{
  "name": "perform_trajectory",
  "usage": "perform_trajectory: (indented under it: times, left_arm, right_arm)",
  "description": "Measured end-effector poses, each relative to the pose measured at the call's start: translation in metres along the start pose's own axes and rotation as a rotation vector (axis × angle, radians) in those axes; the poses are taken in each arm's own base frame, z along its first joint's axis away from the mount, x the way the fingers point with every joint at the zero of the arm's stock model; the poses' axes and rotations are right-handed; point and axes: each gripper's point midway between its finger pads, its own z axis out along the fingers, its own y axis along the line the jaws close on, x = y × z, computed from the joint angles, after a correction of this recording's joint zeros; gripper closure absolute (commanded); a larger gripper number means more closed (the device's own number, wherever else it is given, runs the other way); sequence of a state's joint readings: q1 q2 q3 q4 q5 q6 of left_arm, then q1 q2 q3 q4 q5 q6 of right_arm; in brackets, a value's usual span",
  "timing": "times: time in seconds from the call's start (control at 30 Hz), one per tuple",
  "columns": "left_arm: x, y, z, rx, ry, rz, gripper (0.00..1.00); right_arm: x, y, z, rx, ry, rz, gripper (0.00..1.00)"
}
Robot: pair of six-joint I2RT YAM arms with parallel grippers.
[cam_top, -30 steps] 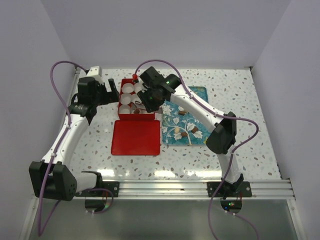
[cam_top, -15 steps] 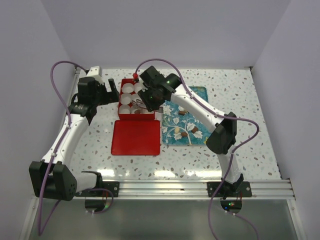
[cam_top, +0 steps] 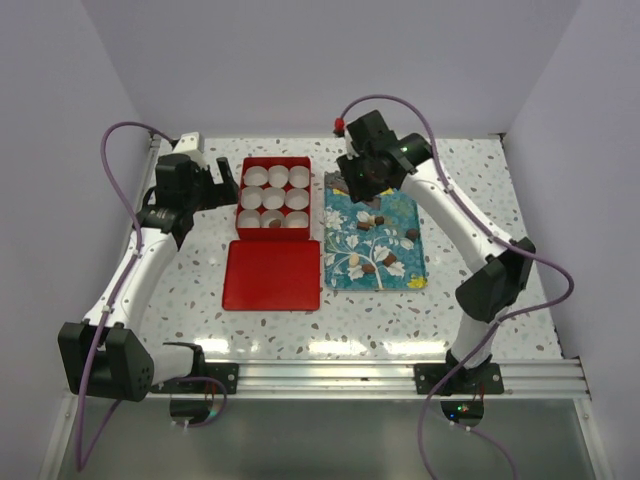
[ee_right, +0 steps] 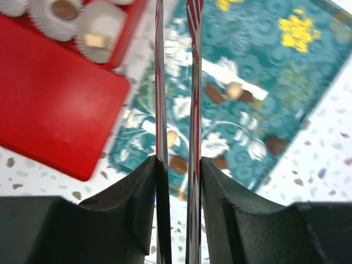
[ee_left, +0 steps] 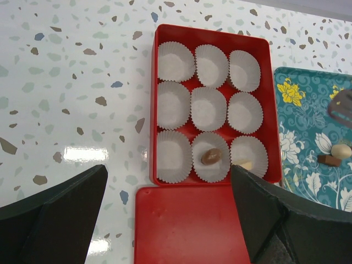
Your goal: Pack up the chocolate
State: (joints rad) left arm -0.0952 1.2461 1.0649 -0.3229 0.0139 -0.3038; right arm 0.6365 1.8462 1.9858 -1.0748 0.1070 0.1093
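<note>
- Red box (ee_left: 214, 36) sits centre-left in the top view, lid off. It holds nine white paper cups (ee_left: 208, 108), 3 x 3.
- Two cups in the row at the bottom of the left wrist view are filled. The middle one has a brown piece (ee_left: 211, 157), the right-hand one a cream piece (ee_left: 245, 164). The other seven cups hold nothing.
- Red lid (cam_top: 272, 274) lies flat just below the box in the top view, approx. touching its edge.
- Teal tray (cam_top: 398, 205) w/ white and yellow flower print lies right of box and lid, centre of frame.
- Rest of the chocolate (cam_top: 369, 267) is loose on the tray: abt seven pcs, mostly brown, a couple cream. Three are mid-tray, four nearer its lower edge.
- R gripper (cam_top: 355, 188) hangs over the tray's upper left corner. In the right wrist view its thin fingers (ee_right: 159, 82) stand a little apart, and nothing shows between them.
- L gripper (ee_left: 169, 170) is left of the box in the top view, jaws spread wide, holding nothing.
- Table (cam_top: 470, 190) is white w/ dark speckles. A metal rail (cam_top: 330, 375) runs along its bottom edge.
- Plain pale lilac walls (cam_top: 300, 70) stand at the back and both sides. Purple cables (cam_top: 118, 170) loop off both arms.
</note>
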Motion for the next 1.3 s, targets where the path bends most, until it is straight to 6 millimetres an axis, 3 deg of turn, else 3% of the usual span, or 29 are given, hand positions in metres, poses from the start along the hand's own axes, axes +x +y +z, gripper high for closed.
perform_trajectory:
  times: [0.1, 0.2, 0.53, 1.0, 1.3]
  left_arm:
    - [0.000, 0.000, 0.001, 0.000, 0.001, 0.000, 0.00]
    - [0.001, 0.000, 0.003, 0.000, 0.002, 0.000, 0.00]
    - [0.004, 0.000, 0.007, 0.005, 0.013, -0.001, 0.00]
    - [0.005, 0.000, 0.011, 0.004, 0.016, -0.001, 0.00]
    - [0.013, -0.001, 0.014, 0.010, 0.035, 0.001, 0.00]
  right_arm:
    - [0.008, -0.042, -0.015, 0.077, -0.010, 0.061, 0.60]
    - [0.026, -0.069, -0.024, 0.139, 0.008, 0.093, 0.60]
    - [0.110, -0.115, -0.038, 0.246, 0.153, 0.162, 0.59]
    - [0.157, -0.098, -0.059, 0.194, 0.216, 0.193, 0.58]
    - [0.174, -0.060, -0.060, 0.132, 0.270, 0.163, 0.57]
